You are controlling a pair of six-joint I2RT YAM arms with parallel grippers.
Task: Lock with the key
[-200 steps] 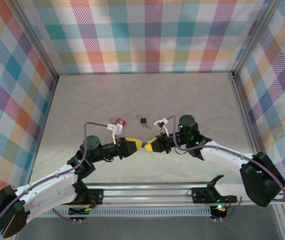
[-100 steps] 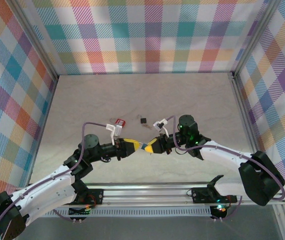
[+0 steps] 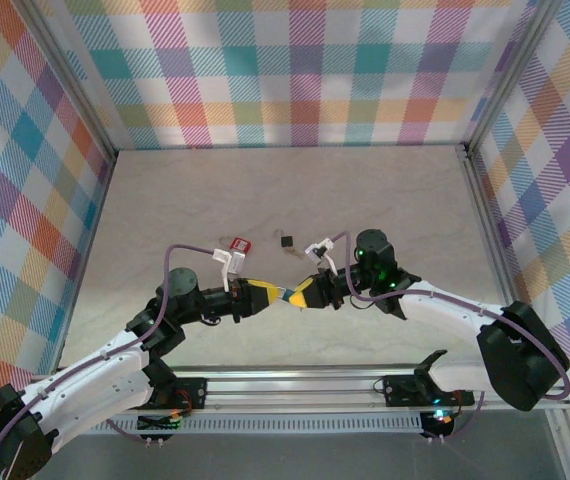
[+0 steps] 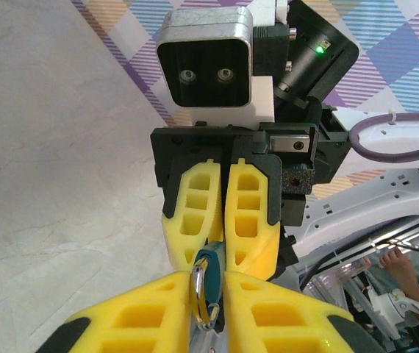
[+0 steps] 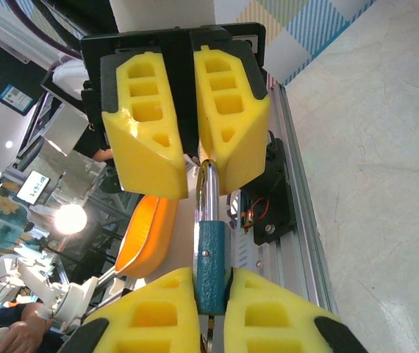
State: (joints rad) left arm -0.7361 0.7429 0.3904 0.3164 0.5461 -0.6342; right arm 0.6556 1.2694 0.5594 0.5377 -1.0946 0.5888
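Pale table [image 3: 385, 200] below; right gripper [image 5: 211, 283] pinches blue padlock [image 5: 211, 254]; left gripper [image 4: 206, 287] opposite

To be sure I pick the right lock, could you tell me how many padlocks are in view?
3. The red padlock and black padlock lie on the table; the blue padlock is held in the right gripper. Some may be hidden from view.

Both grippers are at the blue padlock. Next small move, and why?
Probably close the left gripper firmly on the shackle. The right gripper is shut on the body of the blue padlock, and the shackle sits between the left gripper's fingers, but a firm pinch isn't clear.
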